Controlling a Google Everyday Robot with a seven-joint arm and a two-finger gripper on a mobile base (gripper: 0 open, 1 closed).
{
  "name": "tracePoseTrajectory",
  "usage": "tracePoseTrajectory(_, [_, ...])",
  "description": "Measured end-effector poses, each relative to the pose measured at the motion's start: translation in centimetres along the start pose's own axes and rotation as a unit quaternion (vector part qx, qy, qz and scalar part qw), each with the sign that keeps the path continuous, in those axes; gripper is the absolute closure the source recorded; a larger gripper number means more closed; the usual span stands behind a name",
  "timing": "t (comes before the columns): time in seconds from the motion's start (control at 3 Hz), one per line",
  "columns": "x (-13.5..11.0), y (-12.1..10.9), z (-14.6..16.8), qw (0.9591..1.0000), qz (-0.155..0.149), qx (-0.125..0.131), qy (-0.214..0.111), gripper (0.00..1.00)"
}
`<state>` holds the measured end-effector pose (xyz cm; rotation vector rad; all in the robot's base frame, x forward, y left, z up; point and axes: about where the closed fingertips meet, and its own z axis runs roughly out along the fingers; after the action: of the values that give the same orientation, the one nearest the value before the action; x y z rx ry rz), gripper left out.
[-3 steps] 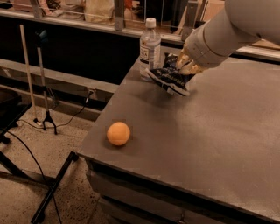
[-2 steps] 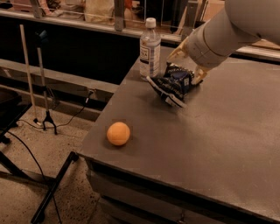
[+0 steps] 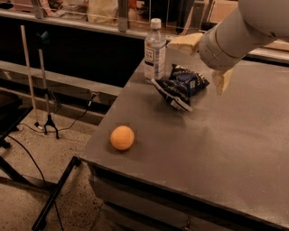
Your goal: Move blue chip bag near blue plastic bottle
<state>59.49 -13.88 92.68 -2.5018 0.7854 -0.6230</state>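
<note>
The blue chip bag (image 3: 181,87), dark navy with white lettering, lies crumpled on the grey table (image 3: 216,144) just right of the blue plastic bottle (image 3: 154,50), which stands upright near the table's back left edge. My gripper (image 3: 204,62) hovers above and to the right of the bag, open and empty, with one tan finger (image 3: 185,43) pointing toward the bottle and the other finger (image 3: 221,81) hanging right of the bag. It touches neither the bag nor the bottle.
An orange ball (image 3: 122,137) sits near the table's front left corner. A shelf with assorted items (image 3: 104,11) runs behind the table. A stand with cables (image 3: 47,122) is on the floor to the left.
The gripper has let go of the chip bag and opened; the bag now lies on the table beside the bottle.
</note>
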Motion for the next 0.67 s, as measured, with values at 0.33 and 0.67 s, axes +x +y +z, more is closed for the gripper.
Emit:
tracePoseTrajectory(0.33, [2.16,1.63,-0.64,0.9986,0.046,-0.020,0.016,0.00])
tracePoseTrajectory(0.67, [2.41,1.86,-0.78,0.9973,0.067,-0.022,0.019,0.00])
